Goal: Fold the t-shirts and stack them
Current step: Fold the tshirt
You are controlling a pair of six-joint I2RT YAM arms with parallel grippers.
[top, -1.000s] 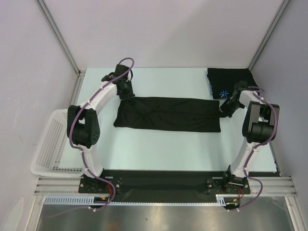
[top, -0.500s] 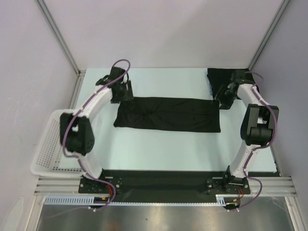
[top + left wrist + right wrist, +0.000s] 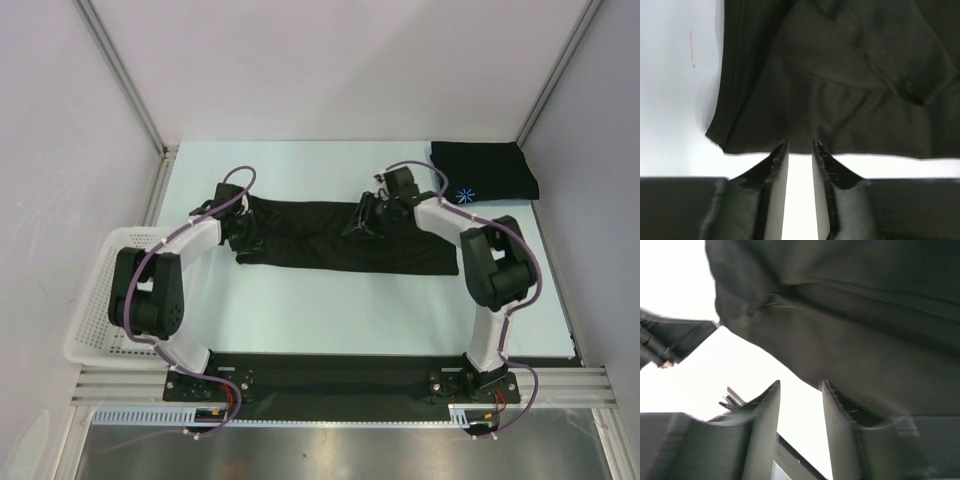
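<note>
A black t-shirt (image 3: 400, 245), folded into a long strip, lies across the middle of the table. My left gripper (image 3: 243, 228) is at its left end. In the left wrist view the left gripper (image 3: 800, 146) is open by a narrow gap, its tips at the shirt's hem (image 3: 840, 100), with nothing between them. My right gripper (image 3: 362, 218) is over the strip's middle. In the right wrist view the right gripper (image 3: 800, 387) is open and empty, its fingertips at the edge of the fabric (image 3: 865, 330). A second folded black t-shirt (image 3: 485, 165) with a light-blue starburst logo (image 3: 463, 195) lies at the back right.
A white mesh basket (image 3: 105, 300) hangs off the table's left edge beside the left arm. Grey walls and metal posts close in the back and both sides. The arms' bases stand on the black rail at the near edge.
My right gripper has swung left from the strip's right end to its middle. My left gripper has come forward from behind the shirt's far-left corner onto its left end.
</note>
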